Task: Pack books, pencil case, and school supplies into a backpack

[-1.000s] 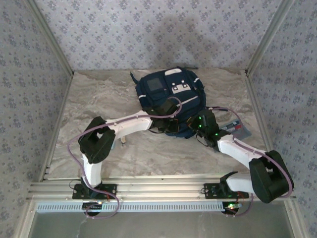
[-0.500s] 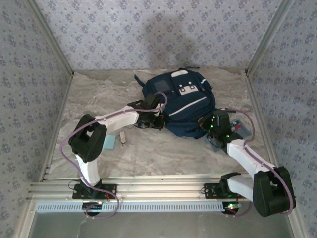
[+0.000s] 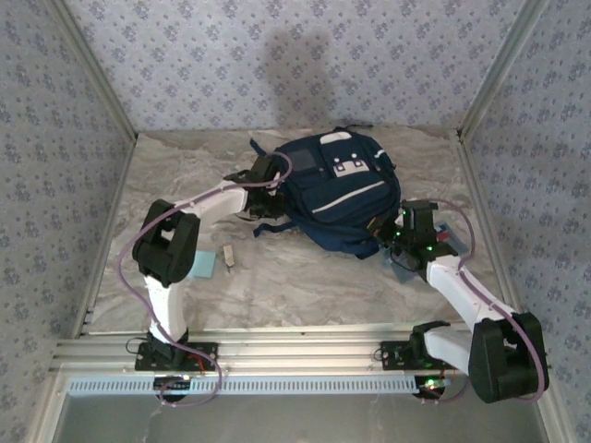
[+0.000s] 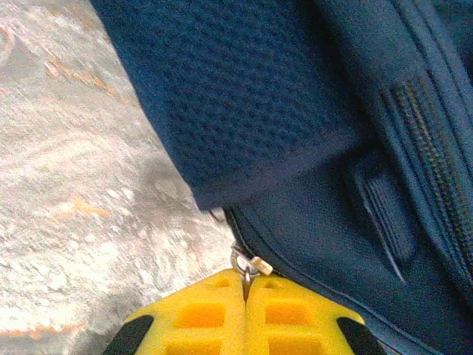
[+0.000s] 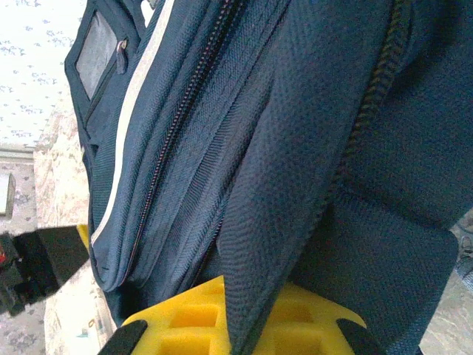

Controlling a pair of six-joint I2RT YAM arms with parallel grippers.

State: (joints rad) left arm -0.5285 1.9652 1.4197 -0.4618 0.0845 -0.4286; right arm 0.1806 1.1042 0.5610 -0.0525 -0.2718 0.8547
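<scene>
The navy backpack (image 3: 337, 189) with white stripes lies at the back middle of the table. My left gripper (image 3: 268, 180) sits at its left edge. In the left wrist view its yellow fingers (image 4: 199, 314) are shut on the metal zipper pull (image 4: 246, 265) of the backpack (image 4: 310, 111). My right gripper (image 3: 388, 235) is at the bag's near right corner, and its fingers (image 5: 185, 318) are shut on a fold of backpack fabric (image 5: 281, 222). The light-blue pad (image 3: 204, 265) and the small beige block (image 3: 227, 255) lie left of centre. A flat blue-and-red edge (image 3: 445, 233) peeks from under the right arm; whether it is book or pencil case is unclear.
Patterned walls close the table at the back and both sides, with metal rails (image 3: 102, 88) along the corners. Bare marble surface (image 3: 305, 277) lies between the arms in front of the backpack.
The backpack has shifted slightly to the right. My left gripper has travelled up along the bag's left edge, away from me. The right gripper moved right, still gripping fabric.
</scene>
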